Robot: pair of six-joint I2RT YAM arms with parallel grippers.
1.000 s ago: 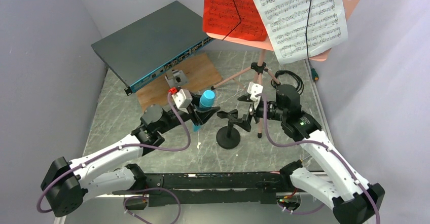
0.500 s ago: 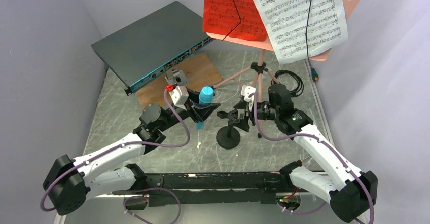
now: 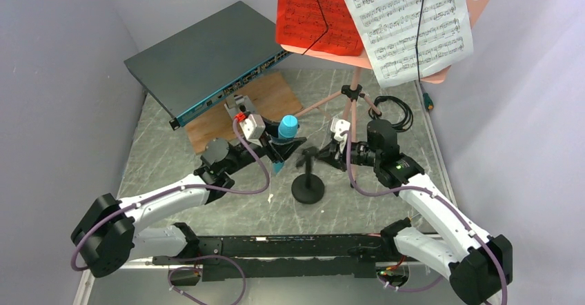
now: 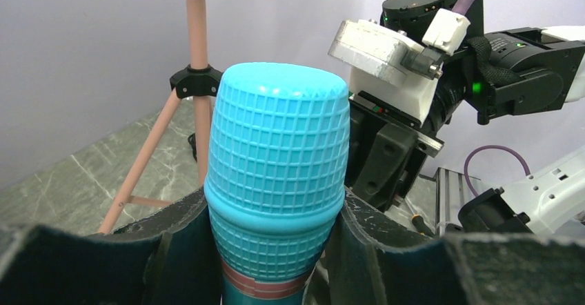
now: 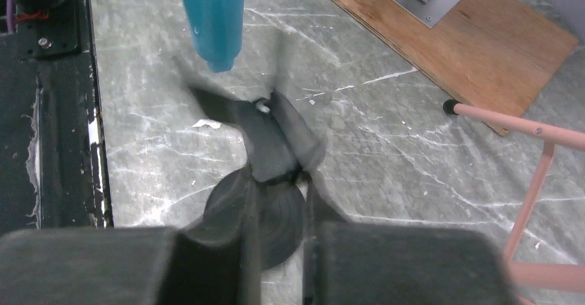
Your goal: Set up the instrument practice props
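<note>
My left gripper (image 3: 279, 152) is shut on the cyan-blue microphone (image 3: 288, 124), just under its ribbed head (image 4: 276, 153), holding it upright above the table. The handle's lower end (image 5: 210, 15) hangs just left of the small black mic stand (image 3: 308, 189). My right gripper (image 3: 324, 155) reaches that stand from the right, its jaws drawn in to a narrow gap just short of the clip (image 5: 272, 139); this view is blurred. Behind stands the salmon-pink music stand (image 3: 354, 101) with the red page (image 3: 310, 15) and the white page (image 3: 410, 22) on it.
A dark grey network switch (image 3: 207, 56) lies at the back left. A wooden board (image 3: 272, 98) with a metal bracket (image 3: 240, 105) sits before it. A black cable coil (image 3: 394, 108) lies beside the tripod legs (image 5: 524, 129). A black rail (image 3: 290, 246) runs along the near edge.
My right gripper went from wide open to nearly shut just short of the mic stand's clip, moving down. The left arm carried the microphone right, closer to the stand.
</note>
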